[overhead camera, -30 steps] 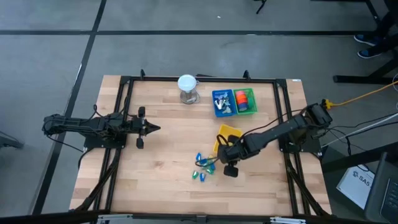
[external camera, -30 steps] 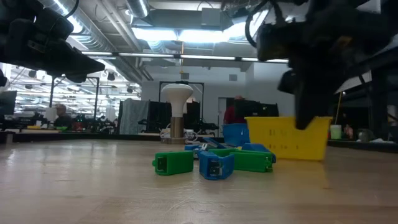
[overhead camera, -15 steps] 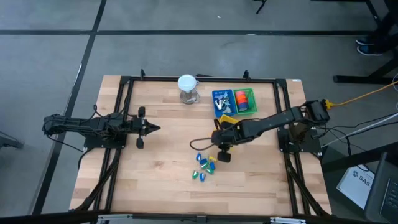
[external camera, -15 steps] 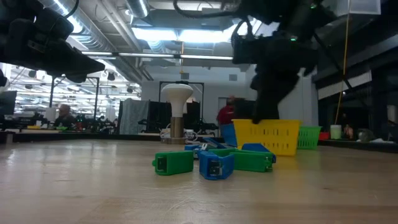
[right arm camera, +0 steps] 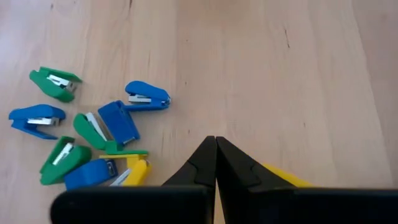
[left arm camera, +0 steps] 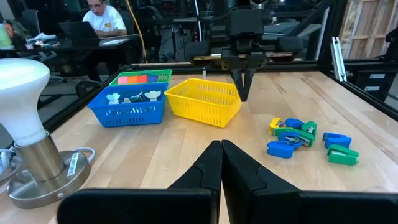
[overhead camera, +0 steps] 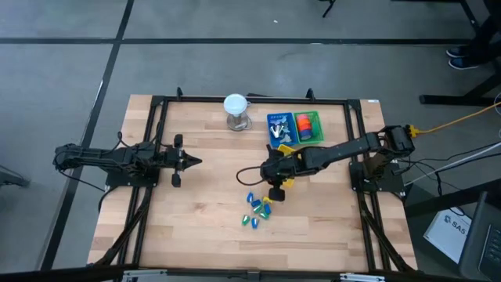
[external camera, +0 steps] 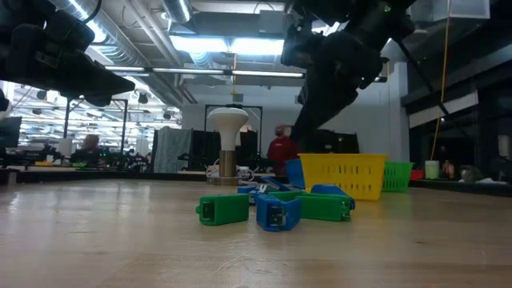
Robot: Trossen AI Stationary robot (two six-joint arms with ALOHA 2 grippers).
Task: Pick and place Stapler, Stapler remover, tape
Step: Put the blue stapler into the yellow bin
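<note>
Several small staplers [overhead camera: 258,207] in blue, green and yellow lie in a loose heap on the wooden table, also in the right wrist view [right arm camera: 93,134]. Grey stapler removers [left arm camera: 130,98] lie in a blue basket [overhead camera: 279,131]. Orange and red tape [left arm camera: 140,78] fills a green basket [overhead camera: 308,127]. An empty yellow basket [left arm camera: 204,99] stands beside the blue one, mostly hidden under my right arm in the high view. My right gripper [right arm camera: 216,142] is shut, slanting down beside the yellow basket's near left corner. My left gripper [overhead camera: 196,161] is shut at the table's left. My right gripper's shut tips stand close by the yellow basket's corner rim [left arm camera: 238,93], slanting down from the table's right. I cannot tell whether they touch it. In the right wrist view the tips show over bare wood, with the basket's edge [right arm camera: 280,176] behind them.
A white lamp on a metal base [overhead camera: 236,110] stands at the far middle. A black frame [overhead camera: 160,117] runs round the table top. Bare wood lies between the left gripper and the stapler heap. People sit in the room beyond [left arm camera: 102,15].
My right gripper has swung toward the table's left and far edge, staying shut, and has slowed in the last half second. The yellow basket has slid toward the far edge and now stands next to the blue basket. The staplers have kept their places.
</note>
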